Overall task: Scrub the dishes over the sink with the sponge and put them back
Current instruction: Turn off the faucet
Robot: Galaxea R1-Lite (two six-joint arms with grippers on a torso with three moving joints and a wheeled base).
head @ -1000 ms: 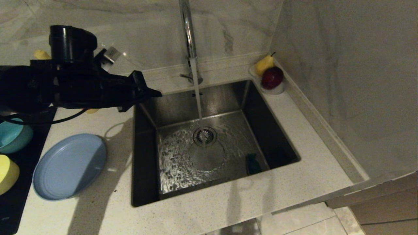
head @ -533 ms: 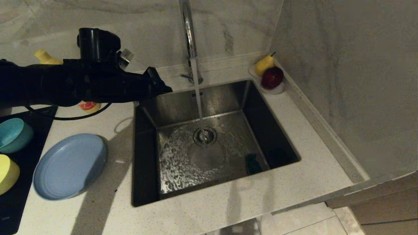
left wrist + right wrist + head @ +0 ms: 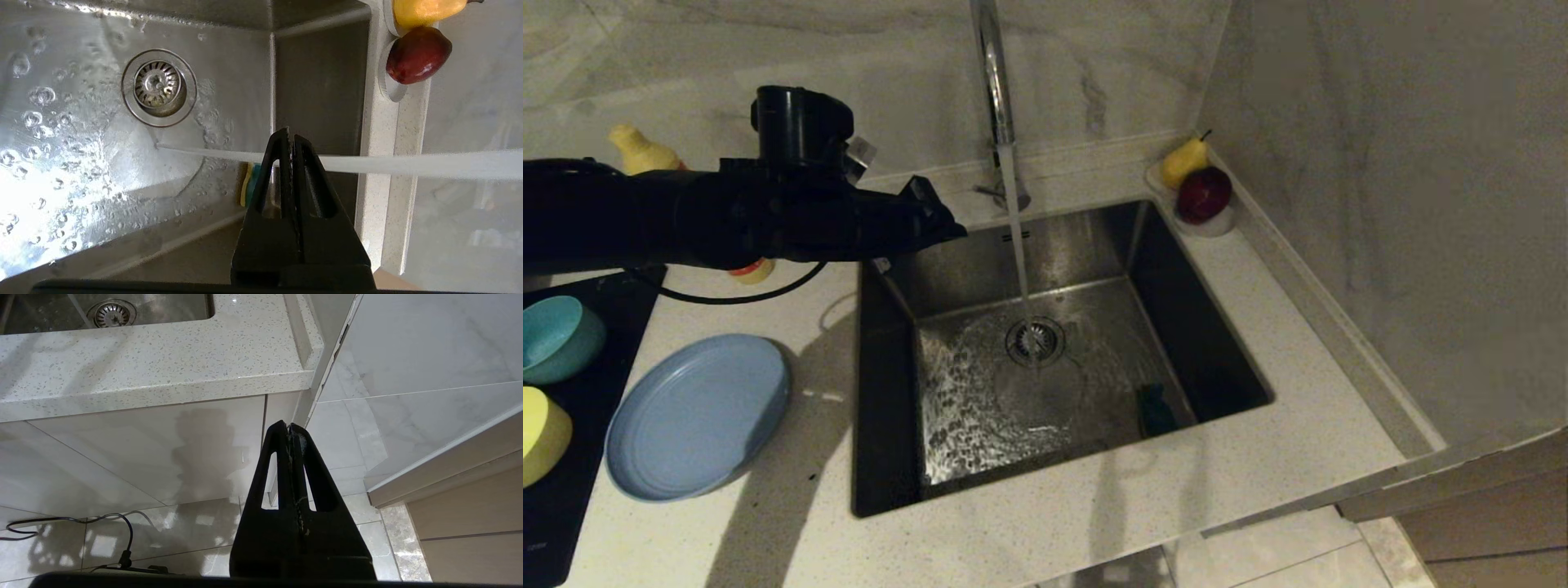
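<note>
My left gripper (image 3: 956, 230) (image 3: 291, 134) is shut and empty, reaching slantwise down over the back-left corner of the steel sink (image 3: 894, 384), just left of the running water. The sponge (image 3: 1156, 408) (image 3: 249, 183) stands on edge on the sink floor near the front-right wall, green and yellow layers showing. A pale blue-grey plate (image 3: 697, 415) lies on the counter left of the sink. A teal bowl (image 3: 556, 337) and a yellow bowl (image 3: 539, 433) sit on the black cooktop at the far left. My right gripper (image 3: 291, 430) hangs shut beyond the counter edge, over the floor.
The chrome tap (image 3: 992, 73) runs a stream onto the sink floor just beside the drain strainer (image 3: 1035, 340). A yellow pear (image 3: 1183, 161) and a dark red apple (image 3: 1203, 194) sit in a small dish at the sink's back-right corner. A yellow bottle (image 3: 645, 151) stands behind my left arm. Marble walls close the back and right.
My left arm has moved a little right and down, staying over the sink's back-left corner. Its gripper stayed shut. The right arm has not moved.
</note>
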